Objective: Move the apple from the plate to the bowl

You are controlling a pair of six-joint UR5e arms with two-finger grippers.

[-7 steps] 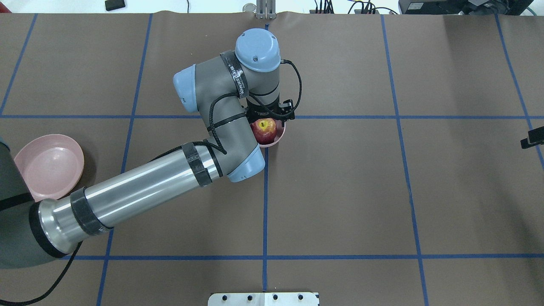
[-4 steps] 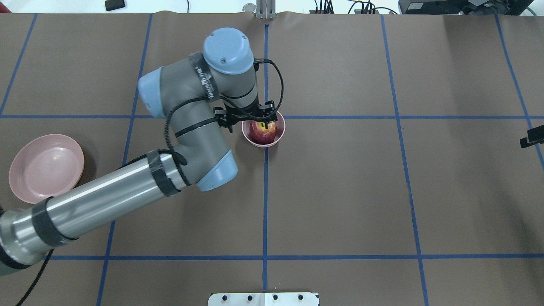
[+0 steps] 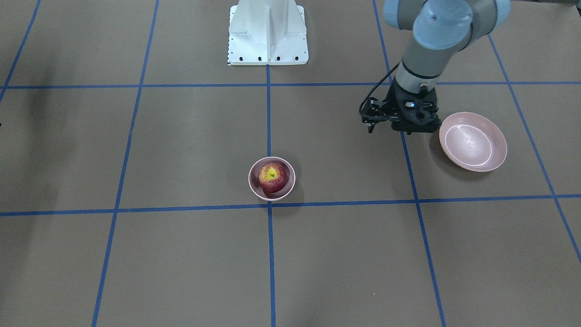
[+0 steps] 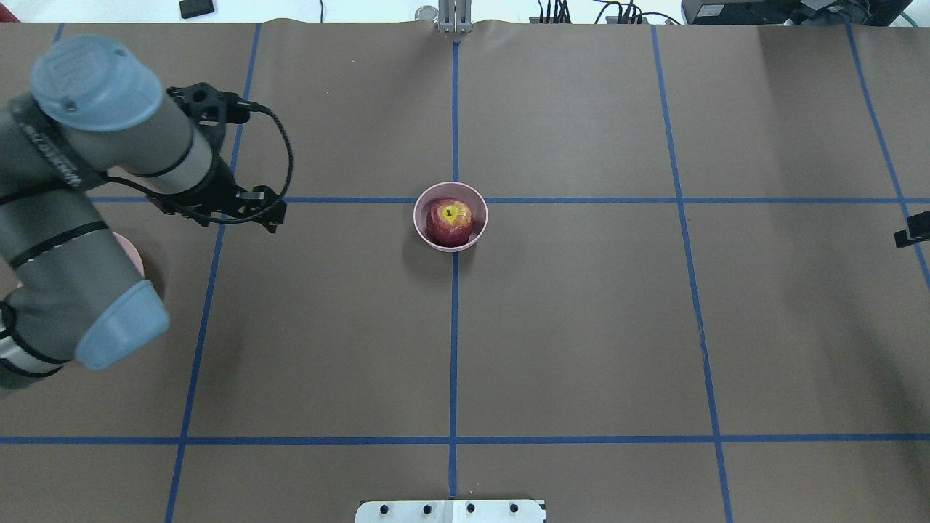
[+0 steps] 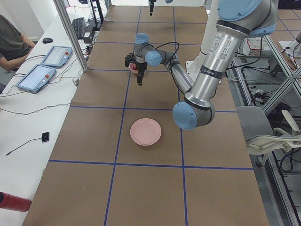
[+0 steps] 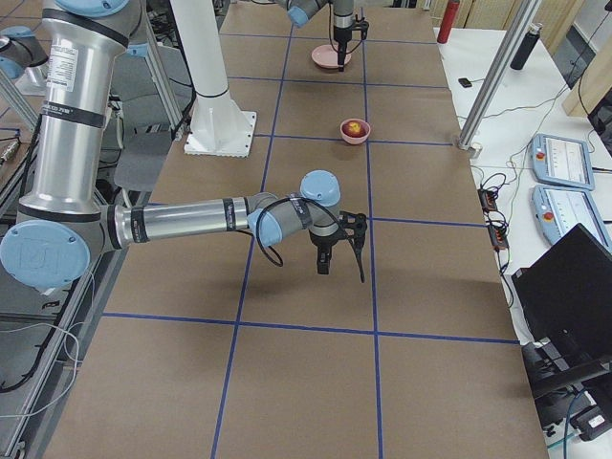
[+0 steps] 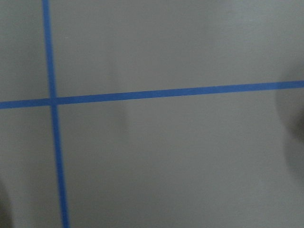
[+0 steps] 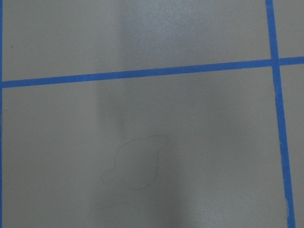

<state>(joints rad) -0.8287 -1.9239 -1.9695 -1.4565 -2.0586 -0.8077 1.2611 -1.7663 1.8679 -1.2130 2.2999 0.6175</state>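
Red apple (image 4: 450,221) sits in the bowl (image 4: 420,212), mid-table.
My left gripper (image 3: 405,123) hangs wrist-down on my left beside the plate (image 3: 495,150), pulled back from the bowl; its fingers are apart.

Robotics lab: blue-taped grid table (image 4: 581,327), teach pendants (image 5: 56,55), aluminium frame posts (image 6: 492,72).

The apple (image 3: 272,177) is dark red, bowl (image 3: 287,190) and plate (image 3: 472,143) pale pink.
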